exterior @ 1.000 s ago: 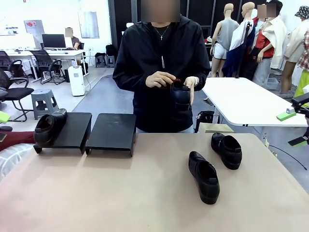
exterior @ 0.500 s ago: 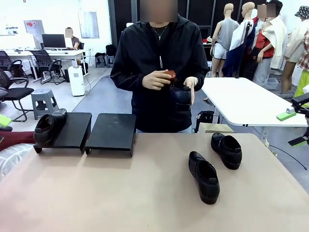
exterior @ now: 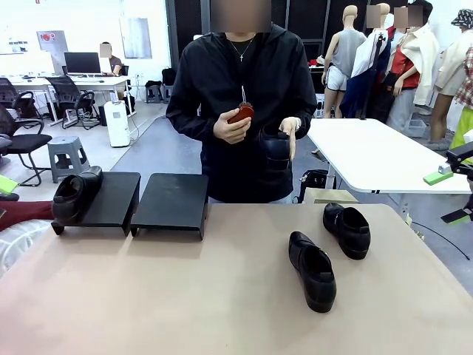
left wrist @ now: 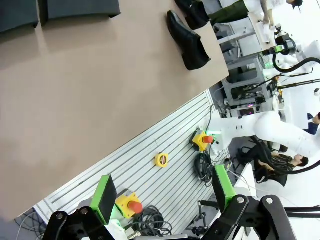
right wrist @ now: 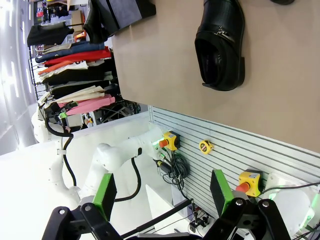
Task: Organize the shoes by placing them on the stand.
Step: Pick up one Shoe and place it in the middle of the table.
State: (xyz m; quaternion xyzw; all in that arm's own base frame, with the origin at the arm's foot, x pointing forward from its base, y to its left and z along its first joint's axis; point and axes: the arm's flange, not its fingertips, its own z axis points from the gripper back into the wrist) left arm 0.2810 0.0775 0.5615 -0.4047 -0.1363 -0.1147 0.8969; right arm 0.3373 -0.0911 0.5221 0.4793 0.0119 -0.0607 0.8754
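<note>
Of the shoes, one (exterior: 74, 196) lies on the left half of the stand's left unit (exterior: 114, 201), its toe pointing to the back. The stand's right unit (exterior: 174, 203) sits just beside it. Two more shoes lie apart from the stand on the right of the table (exterior: 185, 296): the nearer shoe (exterior: 312, 270) with its heel toward the robot, and the farther shoe (exterior: 346, 230) just behind it. The person at the far side holds the fourth shoe (exterior: 276, 148) upright against the chest. The holding hand (exterior: 290, 132) covers part of it, and black on black makes its outline hard to read.

In the left wrist view the farther shoe is cut off by the top edge, as are both stand units. In the right wrist view only a sliver of it shows at the top edge.

Since a second ago, the person's other hand (exterior: 230, 127) has lifted a small reddish-brown object (exterior: 241, 113) from the held shoe's mouth up to chest height; what it is I cannot tell. The three resting shoes have not moved.

The left gripper (left wrist: 164, 195) stands wide open, with nothing between its green pads. The right gripper (right wrist: 162, 195) is likewise spread wide and holds nothing. Both hang over the robot's side of the table.
</note>
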